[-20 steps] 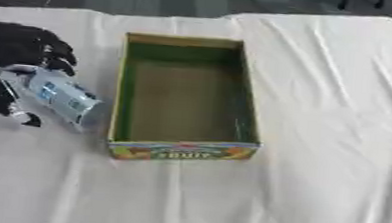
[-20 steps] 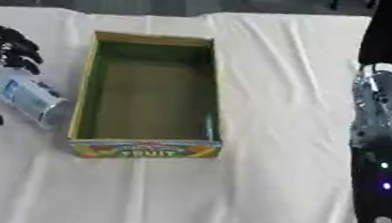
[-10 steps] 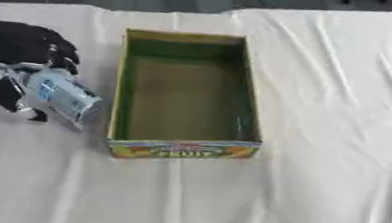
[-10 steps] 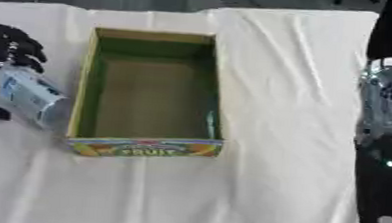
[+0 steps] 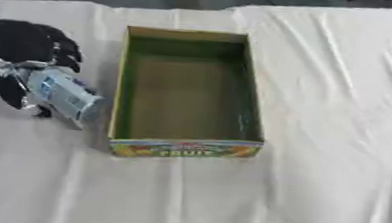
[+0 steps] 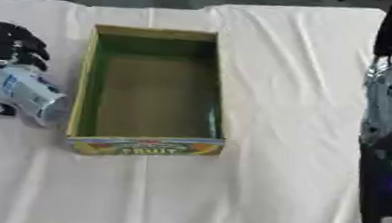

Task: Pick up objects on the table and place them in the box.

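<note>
The left robot hand (image 5: 24,52) has its black fingers curled round a pale blue-and-white bottle-like container (image 5: 63,94), holding it at the left of the bench (image 5: 325,68), just beside the left wall of the box (image 5: 183,147). The container's long axis runs slantwise, from far-left inside the robot hand to near-right, its free end pointing toward the near-left corner of the box and almost touching the wall. The box itself looks empty, its long side running near to far. So the drop spot lies directly right of the held container, over that wall. The right arm (image 6: 388,164) hangs along the right edge, well apart; its robot hand is out of sight.
</note>
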Tool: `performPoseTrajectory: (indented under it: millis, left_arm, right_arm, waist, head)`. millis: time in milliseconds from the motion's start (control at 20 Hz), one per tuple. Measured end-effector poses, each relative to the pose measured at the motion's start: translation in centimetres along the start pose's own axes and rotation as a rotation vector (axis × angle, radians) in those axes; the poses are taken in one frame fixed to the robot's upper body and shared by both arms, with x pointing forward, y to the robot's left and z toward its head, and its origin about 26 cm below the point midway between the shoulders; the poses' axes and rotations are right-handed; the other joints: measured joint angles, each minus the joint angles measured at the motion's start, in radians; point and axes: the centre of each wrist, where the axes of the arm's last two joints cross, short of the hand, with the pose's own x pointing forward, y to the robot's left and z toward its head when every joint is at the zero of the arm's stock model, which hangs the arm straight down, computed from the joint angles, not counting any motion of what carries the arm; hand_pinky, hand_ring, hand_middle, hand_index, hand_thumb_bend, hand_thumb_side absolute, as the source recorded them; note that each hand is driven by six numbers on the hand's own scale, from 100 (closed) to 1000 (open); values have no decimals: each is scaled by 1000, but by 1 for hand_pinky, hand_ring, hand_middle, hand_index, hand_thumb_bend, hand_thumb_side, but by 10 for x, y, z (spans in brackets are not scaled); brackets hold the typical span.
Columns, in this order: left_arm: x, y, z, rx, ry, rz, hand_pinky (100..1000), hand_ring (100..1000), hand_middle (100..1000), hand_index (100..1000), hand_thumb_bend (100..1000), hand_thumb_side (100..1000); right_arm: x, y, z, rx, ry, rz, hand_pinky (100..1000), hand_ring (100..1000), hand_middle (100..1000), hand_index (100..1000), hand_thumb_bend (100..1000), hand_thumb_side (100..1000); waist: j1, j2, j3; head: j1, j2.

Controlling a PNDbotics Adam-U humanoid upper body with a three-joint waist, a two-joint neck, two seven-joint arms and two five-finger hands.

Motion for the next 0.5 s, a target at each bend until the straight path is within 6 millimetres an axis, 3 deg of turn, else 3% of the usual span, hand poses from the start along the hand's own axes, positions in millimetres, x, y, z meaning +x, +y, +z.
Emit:
performPoseTrajectory:
  millis: [400, 500]
  left_arm:
    - [-3, -4, 1, -83, 37, 39, 904, 944, 835, 847, 495, 504]
    - [-4, -3, 2, -97, 43, 52, 843, 923, 821, 841, 500, 495]
  right_arm:
    - [-4, 3, -6, 5, -9, -20, 305, 425, 480, 668, 100, 919]
    - [-5, 4, -8, 6, -16, -27, 306, 424, 480, 667, 100, 920]
  waist:
    - [1, 11, -13]
    - [3, 13, -16]
  head:
    - [27, 0]
    - [32, 0]
